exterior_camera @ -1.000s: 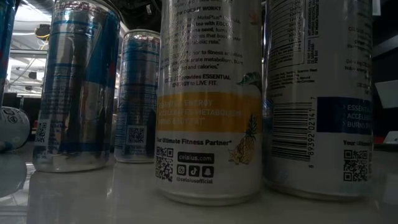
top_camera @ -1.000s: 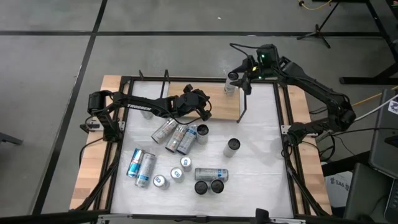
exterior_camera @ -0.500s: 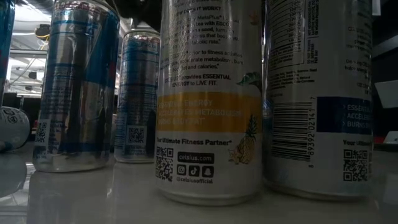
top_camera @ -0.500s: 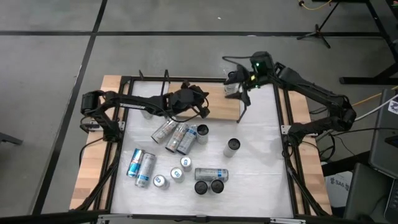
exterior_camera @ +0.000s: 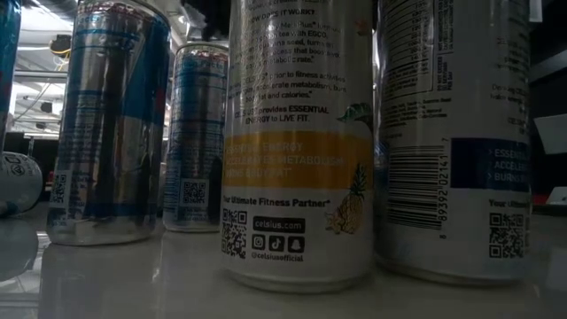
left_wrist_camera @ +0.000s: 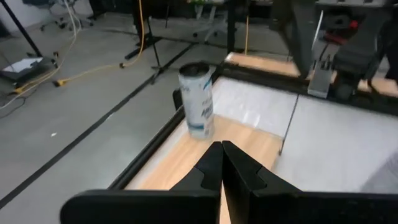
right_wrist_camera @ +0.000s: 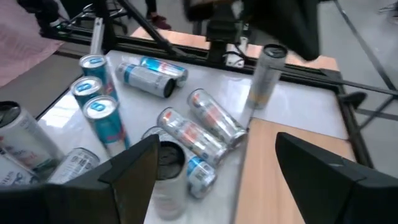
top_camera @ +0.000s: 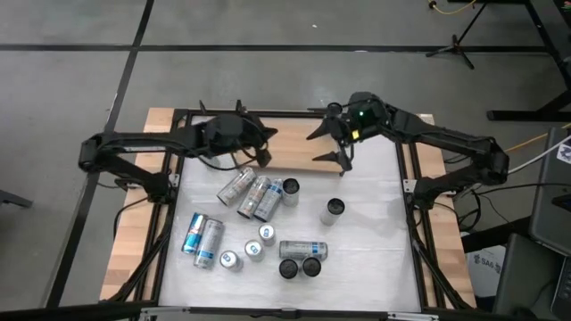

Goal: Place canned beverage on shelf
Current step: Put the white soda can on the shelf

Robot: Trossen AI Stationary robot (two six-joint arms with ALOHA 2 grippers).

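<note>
The shelf [top_camera: 290, 147], a light wooden board in a thin black frame, lies at the table's far side. One white canned beverage [left_wrist_camera: 198, 99] stands upright on its base at the board's far right corner. My left gripper [top_camera: 260, 153] hovers above the shelf's left end, shut on nothing; its closed fingers [left_wrist_camera: 211, 163] point along the board [left_wrist_camera: 186, 155] toward that can. My right gripper [top_camera: 328, 147] hangs open over the shelf's right end with nothing between its fingers, looking across the board [right_wrist_camera: 280, 168] at the loose cans.
Several cans crowd the white tabletop near the shelf: three lying side by side [top_camera: 254, 196], upright ones [top_camera: 333, 210] [top_camera: 290, 187], and more near the front [top_camera: 303, 249]. A tall can [right_wrist_camera: 264, 74] stands past the shelf's left end. Black frame rails [top_camera: 406, 178] border the table.
My left gripper has drawn back from the shelf's middle toward the table's left edge and risen, staying shut. My right gripper has swung from the shelf's far right corner toward the left and near side, turning as it went, and stays open. The cans have not moved.
</note>
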